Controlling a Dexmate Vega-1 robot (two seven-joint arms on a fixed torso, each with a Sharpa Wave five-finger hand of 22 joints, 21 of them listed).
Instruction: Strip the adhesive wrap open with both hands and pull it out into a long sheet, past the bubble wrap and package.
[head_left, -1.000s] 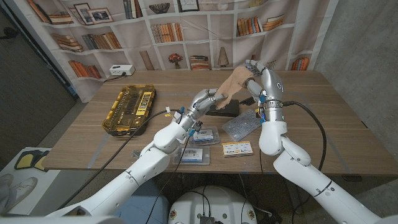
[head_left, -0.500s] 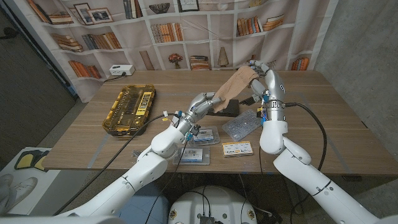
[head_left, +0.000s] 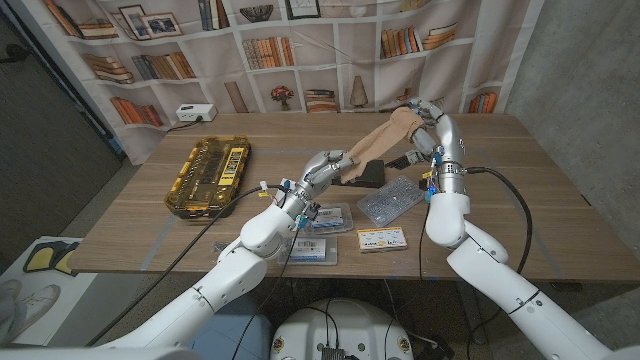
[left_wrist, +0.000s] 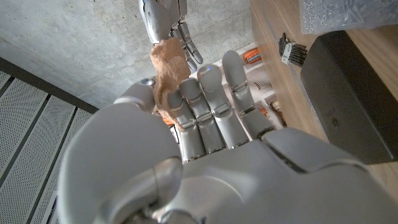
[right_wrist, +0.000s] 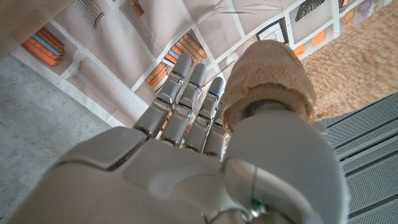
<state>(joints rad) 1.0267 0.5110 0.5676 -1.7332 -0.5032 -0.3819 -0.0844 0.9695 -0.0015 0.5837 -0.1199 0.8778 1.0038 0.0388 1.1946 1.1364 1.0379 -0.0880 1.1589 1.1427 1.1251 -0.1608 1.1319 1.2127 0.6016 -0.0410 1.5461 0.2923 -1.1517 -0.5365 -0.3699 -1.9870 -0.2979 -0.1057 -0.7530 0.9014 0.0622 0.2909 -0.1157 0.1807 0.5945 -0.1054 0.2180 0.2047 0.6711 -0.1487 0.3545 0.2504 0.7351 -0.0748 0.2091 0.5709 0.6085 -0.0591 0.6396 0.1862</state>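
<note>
Left robot hand (head_left: 322, 166) and right robot hand (head_left: 425, 116) each grip an end of the tan wrap (head_left: 378, 141), stretched taut above the bench (head_left: 140, 225), bubble wrap (head_left: 391, 199) below.

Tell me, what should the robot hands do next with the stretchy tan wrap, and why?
Probably the right hand should pull its end of the wrap farther from the left hand. Both hands hold the wrap, and so far only a short strip stretches between them, above the black box.
</note>
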